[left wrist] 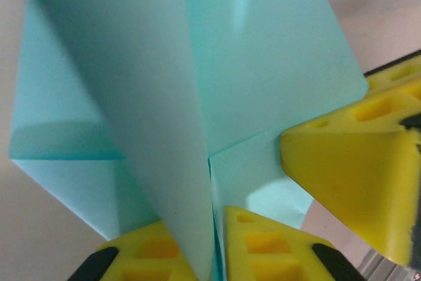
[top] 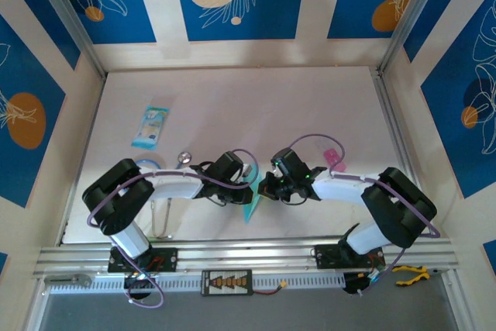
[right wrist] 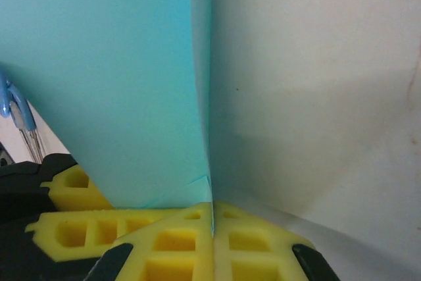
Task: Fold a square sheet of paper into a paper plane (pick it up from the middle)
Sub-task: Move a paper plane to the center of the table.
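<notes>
Worktop open upper centre and right. Blockers: packet upper left, pink item right-centre, folded paper lower centre.

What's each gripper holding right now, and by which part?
Both hold the folded blue paper. The left gripper pinches the raised middle layer at its near end; the right gripper is shut on the paper's folded edge.
</notes>
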{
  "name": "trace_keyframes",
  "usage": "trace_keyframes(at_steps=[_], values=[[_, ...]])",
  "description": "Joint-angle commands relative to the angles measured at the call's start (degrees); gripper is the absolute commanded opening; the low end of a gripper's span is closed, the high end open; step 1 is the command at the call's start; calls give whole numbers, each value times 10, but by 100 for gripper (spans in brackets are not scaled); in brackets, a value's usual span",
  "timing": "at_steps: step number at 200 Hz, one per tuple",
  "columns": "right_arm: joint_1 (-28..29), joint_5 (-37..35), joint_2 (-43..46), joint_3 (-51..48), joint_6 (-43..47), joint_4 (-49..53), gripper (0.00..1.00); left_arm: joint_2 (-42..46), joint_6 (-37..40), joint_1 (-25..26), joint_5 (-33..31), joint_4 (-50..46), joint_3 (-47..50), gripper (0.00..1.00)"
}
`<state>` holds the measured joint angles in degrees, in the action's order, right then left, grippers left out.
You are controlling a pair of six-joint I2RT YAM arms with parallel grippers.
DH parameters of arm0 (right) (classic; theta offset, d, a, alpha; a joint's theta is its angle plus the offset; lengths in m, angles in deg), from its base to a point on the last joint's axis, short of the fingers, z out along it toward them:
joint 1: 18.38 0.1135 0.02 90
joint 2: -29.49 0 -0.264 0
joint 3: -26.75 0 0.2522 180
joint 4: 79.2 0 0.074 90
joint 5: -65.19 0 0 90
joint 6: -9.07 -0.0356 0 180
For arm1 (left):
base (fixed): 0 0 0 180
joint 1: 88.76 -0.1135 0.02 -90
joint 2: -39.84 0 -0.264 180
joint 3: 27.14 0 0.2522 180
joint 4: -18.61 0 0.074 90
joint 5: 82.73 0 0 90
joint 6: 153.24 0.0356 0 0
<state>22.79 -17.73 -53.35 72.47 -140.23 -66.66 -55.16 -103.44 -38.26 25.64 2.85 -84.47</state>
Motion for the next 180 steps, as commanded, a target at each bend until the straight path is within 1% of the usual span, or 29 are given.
trace_keyframes(at_steps=[1,18,33,47,57,83,99,119,140,180], values=[[-3,6,26,-10,-3,11,0,11,-3,6,-27,-10,-6,11],[-5,-5,49,-15,-1,24,6,28,-2,6,-54,-31,-5,10],[-9,-19,76,-21,3,37,14,45,5,5,-83,-68,-12,9],[-16,-32,102,-29,3,53,18,55,11,4,-122,-118,-23,8],[-21,-40,121,-38,1,60,23,56,18,2,-148,-163,-37,7],[-37,-55,172,-70,-12,62,29,51,44,2,-192,-248,-72,7],[-42,-58,200,-90,-19,55,35,40,52,1,-204,-278,-90,7],[-45,-56,225,-107,-21,53,40,28,53,1,-211,-291,-105,8],[-52,-48,236,-109,-18,66,43,15,49,2,-210,-291,-116,10],[-64,-26,237,-108,-4,70,43,-8,39,3,-212,-293,-132,12]])
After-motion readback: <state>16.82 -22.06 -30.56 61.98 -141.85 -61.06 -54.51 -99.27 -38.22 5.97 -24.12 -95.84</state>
